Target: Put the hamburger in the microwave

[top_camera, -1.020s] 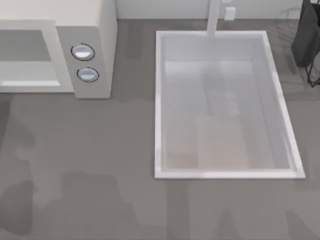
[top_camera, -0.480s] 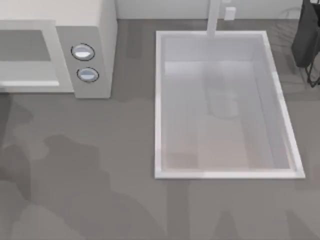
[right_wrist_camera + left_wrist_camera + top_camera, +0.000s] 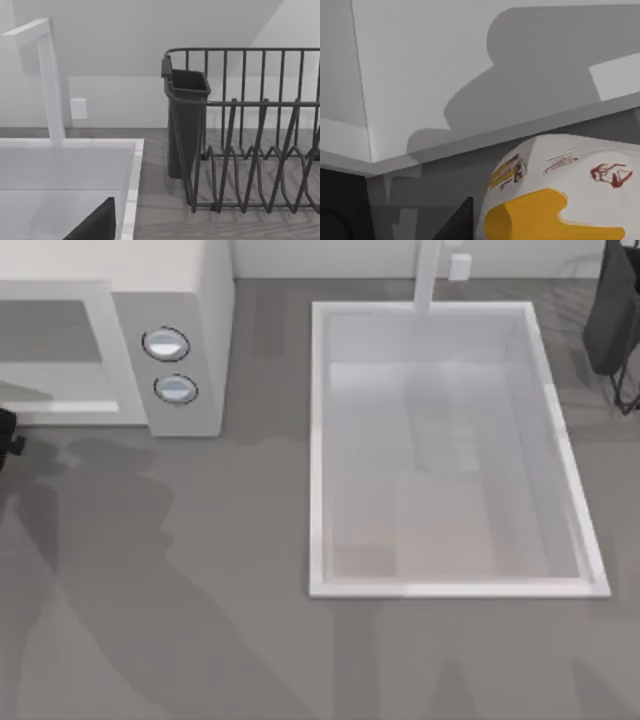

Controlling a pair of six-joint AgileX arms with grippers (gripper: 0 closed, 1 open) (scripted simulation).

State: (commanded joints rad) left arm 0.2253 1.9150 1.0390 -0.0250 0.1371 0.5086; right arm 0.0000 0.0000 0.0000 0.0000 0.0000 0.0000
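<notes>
The microwave (image 3: 190, 300) stands at the table's back left, off-white, with its wide cavity (image 3: 55, 355) open and two round knobs (image 3: 166, 344) on the side panel. A dark piece of my left arm (image 3: 5, 432) shows at the left edge, just in front of the cavity. In the left wrist view a rounded white-wrapped hamburger (image 3: 560, 190) with a yellow patch and red prints sits close up. One dark finger (image 3: 459, 222) lies against it, and the microwave's pale inner wall (image 3: 420, 65) is right behind. Part of my right gripper (image 3: 95, 225) shows at the bottom of the right wrist view.
A large white sink basin (image 3: 320, 440) with a white tap (image 3: 428, 275) takes up the table's middle and right. A dark wire dish rack (image 3: 250, 150) with a cutlery holder (image 3: 185, 120) stands at the back right. Bare grey tabletop (image 3: 200, 620) lies in front.
A dark piece of my left arm has come in at the left edge before the microwave. The arm's shadow on the tabletop has swung toward the microwave. The right side has not changed.
</notes>
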